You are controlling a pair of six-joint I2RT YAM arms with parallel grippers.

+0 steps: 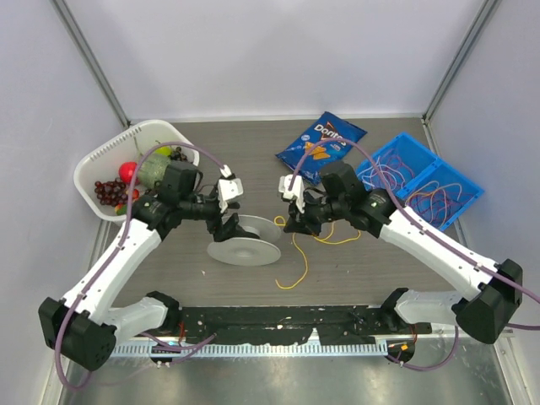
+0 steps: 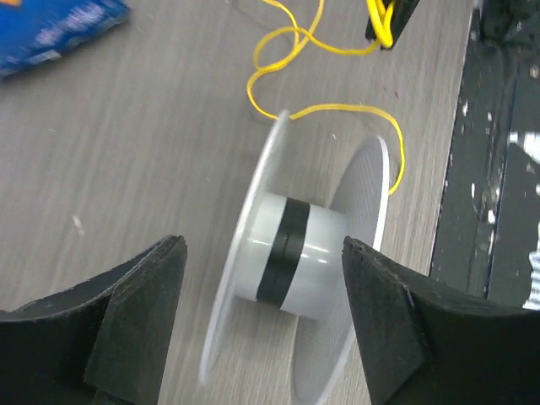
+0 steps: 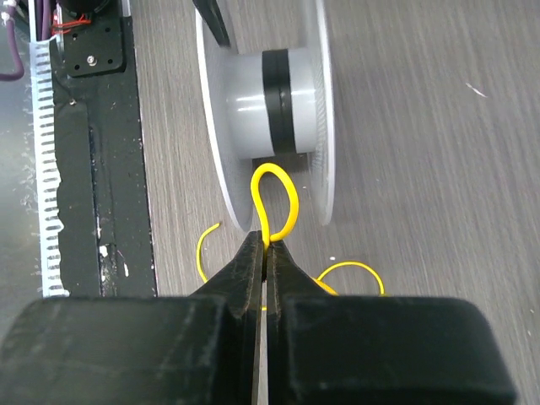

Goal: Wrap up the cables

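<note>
Yellow cable [image 3: 291,202] rises in a small loop from the tips of the right jaws, which are pinched tight on it. The loop is still outside the two discs of a clear spool [image 3: 270,101] on the grey table [image 3: 422,169], away from the hub. The rest of the cable trails loose across the table. The left jaws stand wide apart, framing the spool's hub. More cables [image 1: 396,173] lie in a blue tray [image 1: 460,198], well apart.

Bright, even overhead light — soft shadows lay under the spool [image 1: 245,251]. The left gripper [image 2: 263,249] looked blurred; the yellow cable [image 3: 272,170] was crisp — glare streaked the worktop [image 1: 270,381] at its near edge.
</note>
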